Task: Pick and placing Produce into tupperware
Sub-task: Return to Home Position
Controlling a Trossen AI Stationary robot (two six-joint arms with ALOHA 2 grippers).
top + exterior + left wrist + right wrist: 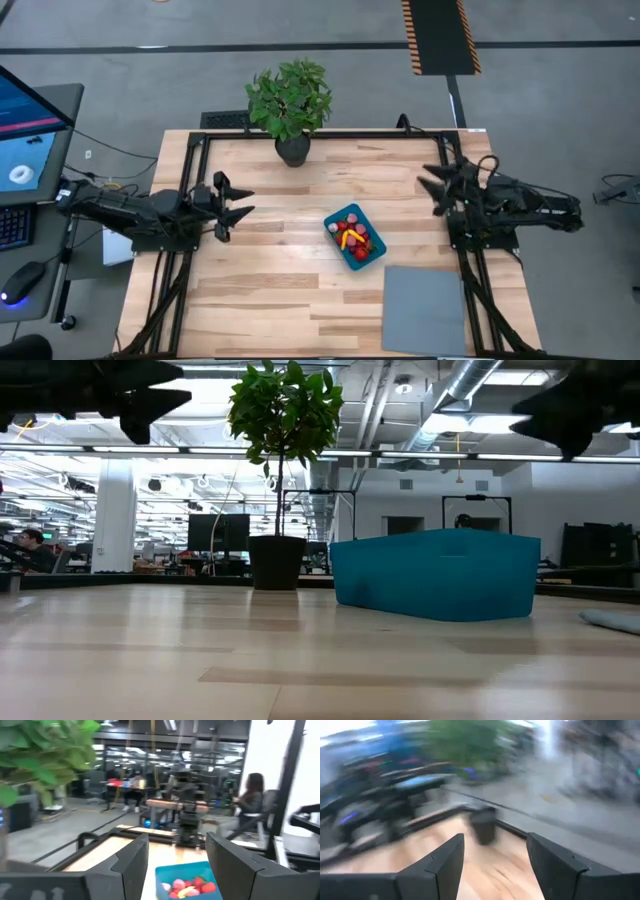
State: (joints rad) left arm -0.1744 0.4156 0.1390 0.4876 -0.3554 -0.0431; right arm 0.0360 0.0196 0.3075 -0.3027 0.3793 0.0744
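The teal-blue tupperware (355,236) stands on the wooden table right of the middle; in the low view the tupperware (435,574) hides what is in it. Red, pink and yellow produce pieces (352,238) lie inside, also visible as produce (187,887) in the left wrist view. My left gripper (240,205) hovers open over the table's left part, pointing toward the tub. My right gripper (433,183) hovers open over the right part, well above the table. Nothing sits between either pair of fingers.
A leafy potted plant (290,105) stands at the table's far edge, middle. A flat grey mat (424,310) lies at the near right corner. The tupperware stands between the grippers. A monitor and mouse sit off the table's left side; people sit in the room behind.
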